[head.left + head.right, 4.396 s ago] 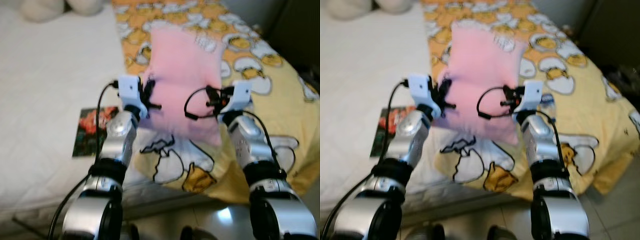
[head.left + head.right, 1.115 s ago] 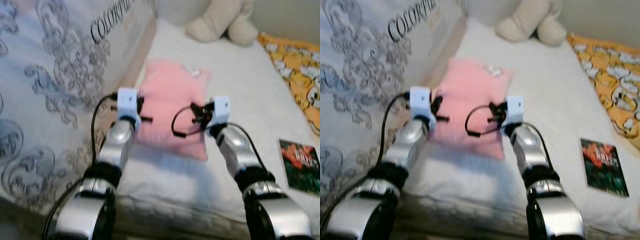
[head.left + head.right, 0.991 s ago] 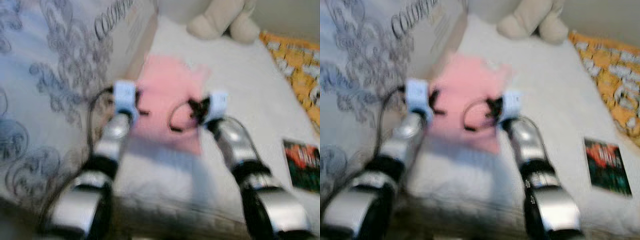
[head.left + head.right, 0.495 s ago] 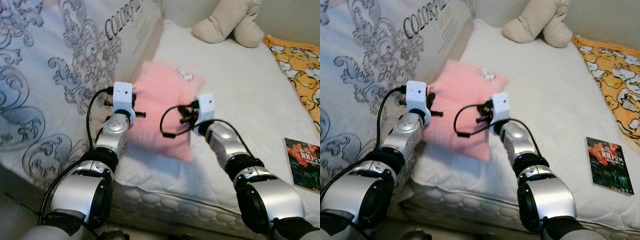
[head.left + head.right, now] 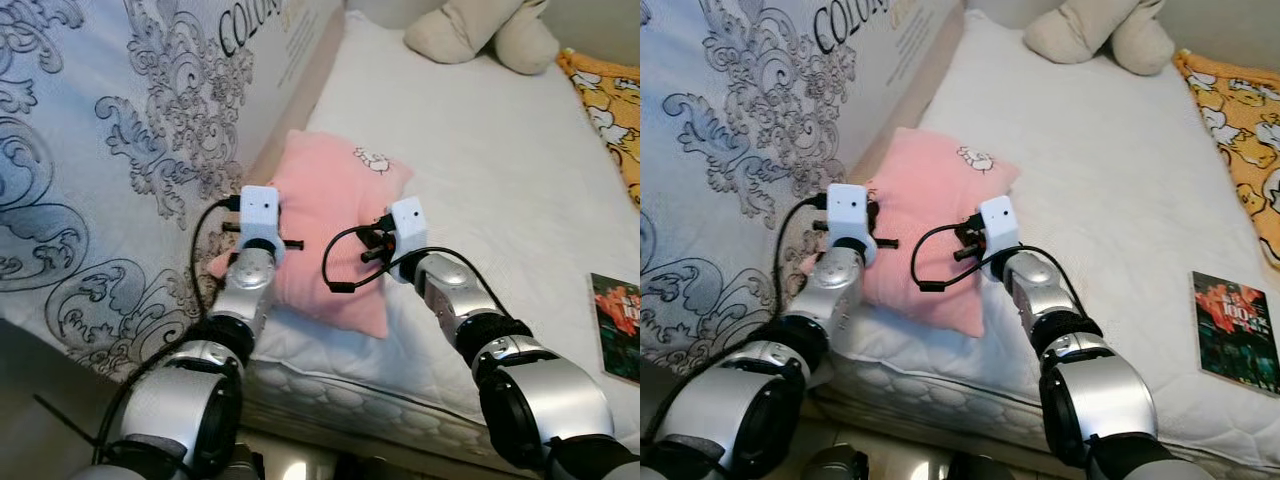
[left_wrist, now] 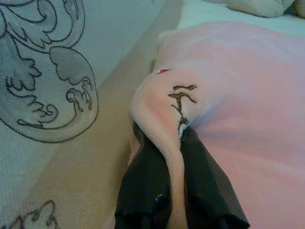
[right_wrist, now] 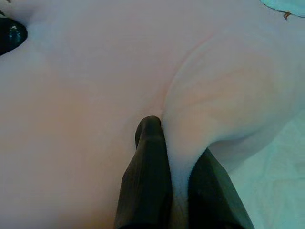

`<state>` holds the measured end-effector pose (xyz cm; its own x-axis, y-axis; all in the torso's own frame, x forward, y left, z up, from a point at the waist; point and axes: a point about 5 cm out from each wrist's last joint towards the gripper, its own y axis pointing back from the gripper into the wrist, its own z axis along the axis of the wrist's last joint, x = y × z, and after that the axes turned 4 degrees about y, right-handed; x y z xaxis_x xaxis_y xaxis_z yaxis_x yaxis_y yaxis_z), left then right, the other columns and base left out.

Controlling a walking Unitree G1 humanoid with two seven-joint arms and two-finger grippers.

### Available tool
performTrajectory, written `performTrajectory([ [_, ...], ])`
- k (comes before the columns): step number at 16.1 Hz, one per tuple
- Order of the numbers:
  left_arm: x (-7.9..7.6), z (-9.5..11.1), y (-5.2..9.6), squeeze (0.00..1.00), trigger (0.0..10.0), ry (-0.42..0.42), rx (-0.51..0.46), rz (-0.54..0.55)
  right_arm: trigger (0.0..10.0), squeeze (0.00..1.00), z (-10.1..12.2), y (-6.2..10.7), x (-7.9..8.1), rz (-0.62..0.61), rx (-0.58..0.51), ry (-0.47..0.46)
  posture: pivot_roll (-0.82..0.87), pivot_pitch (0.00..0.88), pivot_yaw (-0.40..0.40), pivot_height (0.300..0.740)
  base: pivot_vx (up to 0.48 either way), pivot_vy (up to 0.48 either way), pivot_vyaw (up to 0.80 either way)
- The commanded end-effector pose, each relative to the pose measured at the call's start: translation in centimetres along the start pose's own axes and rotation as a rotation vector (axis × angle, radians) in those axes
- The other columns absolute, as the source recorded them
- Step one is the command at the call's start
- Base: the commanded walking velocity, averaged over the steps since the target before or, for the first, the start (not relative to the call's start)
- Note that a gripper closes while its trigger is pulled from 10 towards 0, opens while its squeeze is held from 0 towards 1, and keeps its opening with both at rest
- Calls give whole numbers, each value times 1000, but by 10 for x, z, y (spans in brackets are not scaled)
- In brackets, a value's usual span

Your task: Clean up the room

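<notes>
Pink pillow [image 5: 330,225] now lies at the left edge of the white mattress [image 5: 500,180], beside the patterned upright panel [image 5: 120,130] along that edge. A few seconds ago it was held above the yellow egg-print blanket [image 5: 605,105] at the far right of the bed; half a second ago it was still tilted up off the mattress. It has since come down and appears to rest flat on the surface, near corner just short of the front edge.

Left gripper [image 6: 174,157]: both black fingers clamped on a fold of pillow edge, on the panel side. Right gripper [image 7: 174,162]: fingers likewise pinched shut on a fold of pink fabric at the opposite side. Neither has let go.

Judgement: the carry is complete and the placement step is essentially done; what remains for this item is release and withdrawal.

Count:
- pillows: 1
- plush toy [image 5: 480,30], beige, at far head of mattress: 1
- book [image 5: 1238,335], dark cover with red picture, near right front edge of mattress: 1, probably the next item to tidy
- blankets: 1
- grippers engaged: 2
</notes>
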<state>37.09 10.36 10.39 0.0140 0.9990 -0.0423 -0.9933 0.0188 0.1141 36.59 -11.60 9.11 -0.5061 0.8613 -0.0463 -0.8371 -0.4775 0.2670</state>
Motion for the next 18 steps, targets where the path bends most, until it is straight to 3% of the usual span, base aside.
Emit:
performTrajectory([
  [1, -5, -1, 1, 0, 2471, 2, -2, -1, 10000, 0, -10, 8, -12, -45, 28, -13, 104, 135, -88, 740, 0, 0, 0],
  [2, -7, -2, 2, 0, 8078, 17, 4, -3, 10000, 0, -10, 9, -13, -48, 24, -14, 98, 130, -88, 740, 0, 0, 0],
  [3, -11, -2, 2, 0, 10000, 42, 12, -7, 10000, 0, -8, 9, -15, -55, 16, -25, 78, 119, -86, 740, 0, 0, 0],
  [4, -12, -2, 2, 0, 10000, 49, 12, -14, 10000, 0, -9, 8, -13, -51, 10, -52, 49, 111, -84, 740, 0, 0, 0],
  [5, -8, -4, 2, 176, 10000, 42, 19, -4, 10000, 0, -10, 7, -9, -48, 7, -87, -11, 88, -69, 740, 0, 0, 0],
  [6, -4, -4, 1, 1000, 10000, 18, 24, 7, 10000, 620, -10, 5, -7, -67, 1, -125, -32, 81, -62, 740, 0, 0, 0],
  [7, -1, -2, 1, 1000, 10000, -13, 12, 13, 10000, 1000, -10, 4, -4, -71, -11, -141, -30, 72, -57, 740, 0, 0, 0],
  [13, 8, 20, -3, 1000, 10000, -86, -112, 45, 10000, 1000, -3, 4, -3, -120, -108, -161, 20, 14, -64, 740, 0, 0, 0],
  [18, 27, 29, 3, 1000, 10000, -103, -188, 59, 10000, 1000, 10, 7, -1, -152, -232, -95, 64, 0, -83, 740, 0, 0, 0],
])
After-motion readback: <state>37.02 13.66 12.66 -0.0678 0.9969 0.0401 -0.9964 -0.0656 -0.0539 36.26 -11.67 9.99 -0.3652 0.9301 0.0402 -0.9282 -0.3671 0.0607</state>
